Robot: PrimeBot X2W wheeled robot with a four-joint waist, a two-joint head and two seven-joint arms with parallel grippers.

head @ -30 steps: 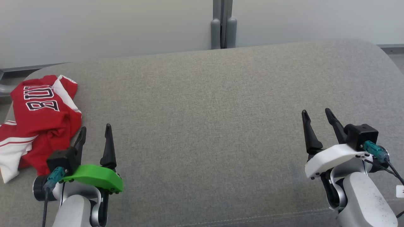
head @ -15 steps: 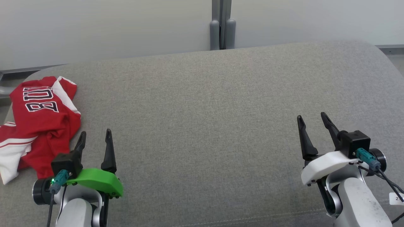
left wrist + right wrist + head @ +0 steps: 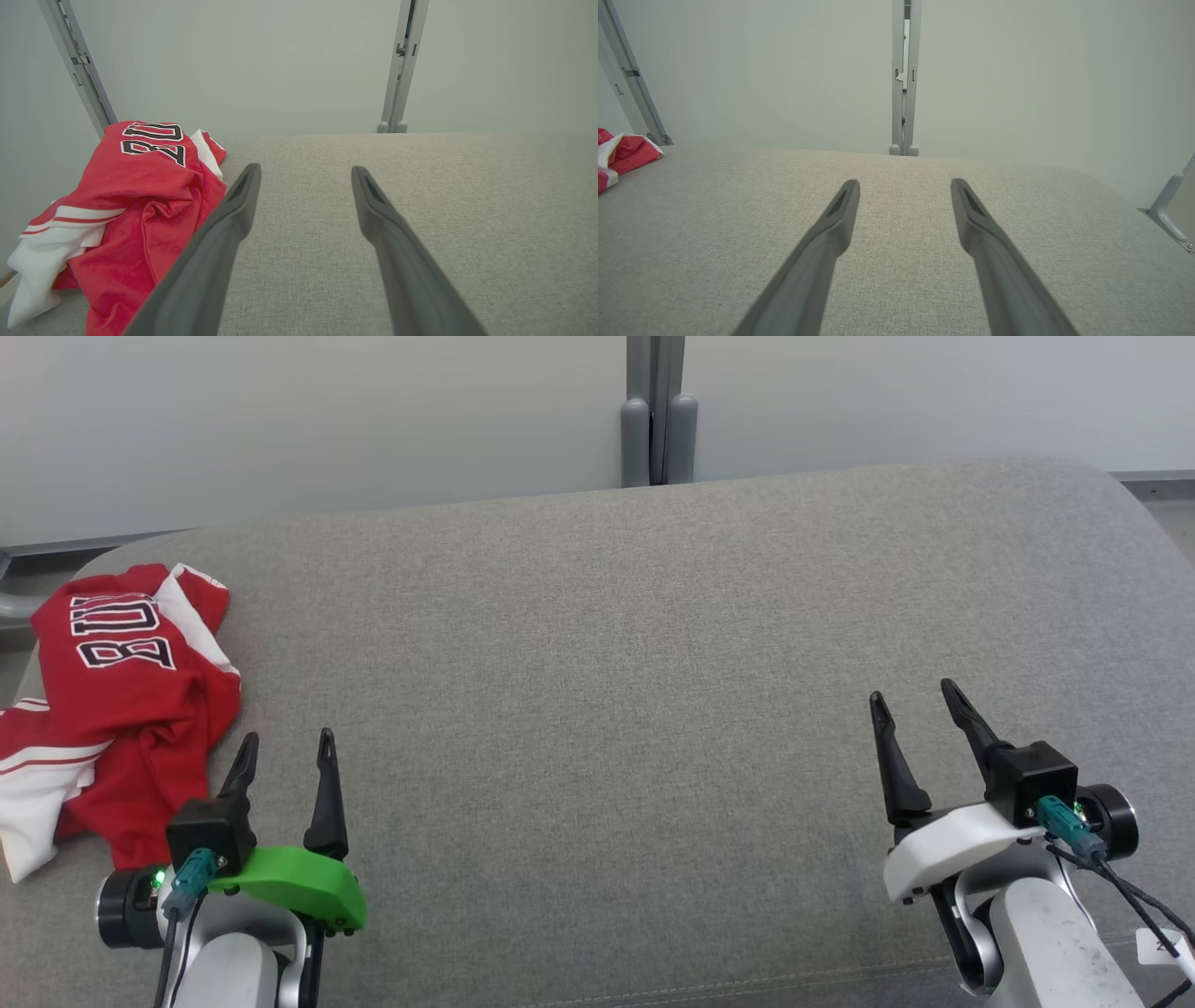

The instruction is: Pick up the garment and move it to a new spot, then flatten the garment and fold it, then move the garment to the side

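Left gripper (image 3: 288, 737), dark-fingered on a green mount, stands spread and empty at the lower left of the head view, just beside a crumpled red-and-white jersey (image 3: 131, 709).
Heaped at the left edge of the grey woven fabric cushion (image 3: 597, 644), the jersey shows black-and-white lettering on top; the white-mounted right gripper (image 3: 912, 693), fingers likewise apart and holding nothing, hovers at lower right, well apart from it.

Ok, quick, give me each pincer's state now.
Left pincer: open, holding nothing, with the garment just off to its left.
Right pincer: open, holding nothing.
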